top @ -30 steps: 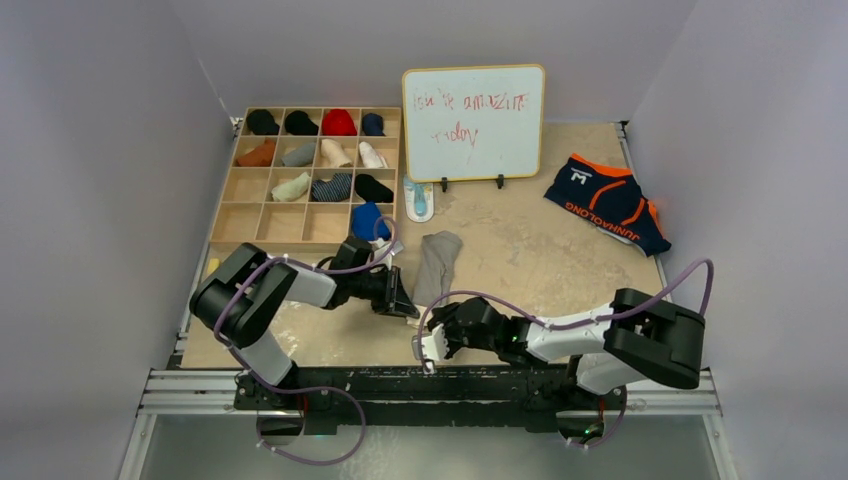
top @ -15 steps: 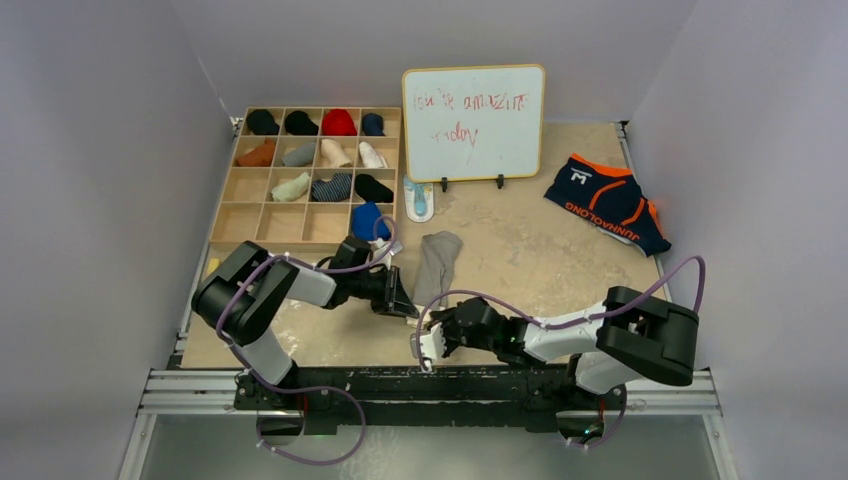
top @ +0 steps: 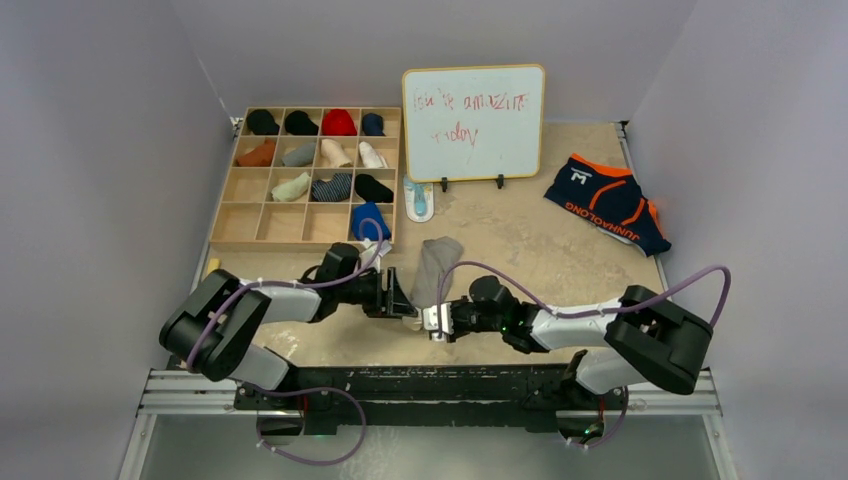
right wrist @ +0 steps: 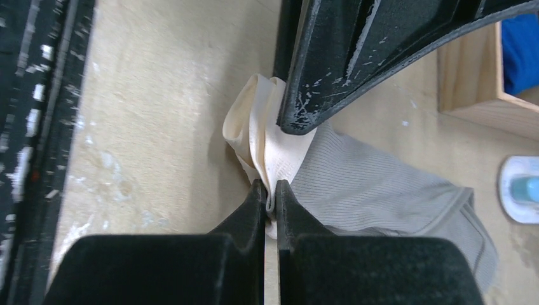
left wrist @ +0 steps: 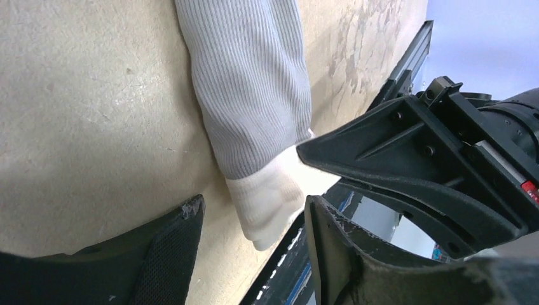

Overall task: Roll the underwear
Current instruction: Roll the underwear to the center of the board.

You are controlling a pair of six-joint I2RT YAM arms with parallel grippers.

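The grey underwear (top: 436, 262) lies as a long folded strip mid-table, its white waistband end (left wrist: 270, 190) nearest the arms. My left gripper (top: 405, 303) is open, its fingers (left wrist: 171, 248) standing either side of that white end without pinching it. My right gripper (top: 432, 322) comes in from the right and is shut on a fold of the waistband edge (right wrist: 267, 152), with fabric caught between its tips (right wrist: 270, 185). The grey ribbed body (right wrist: 375, 184) trails away behind. The navy underwear (top: 606, 202) with orange trim lies flat at the far right.
A wooden compartment tray (top: 230, 212) holding several rolled items stands at the back left. A whiteboard (top: 473, 122) is propped at the back centre, with a small white and blue object (top: 418, 200) in front of it. The black rail (top: 400, 385) runs just below the grippers.
My left gripper has opened off the waistband end. My right gripper has closed on the waistband and now grips its edge. The left arm has swung outward.
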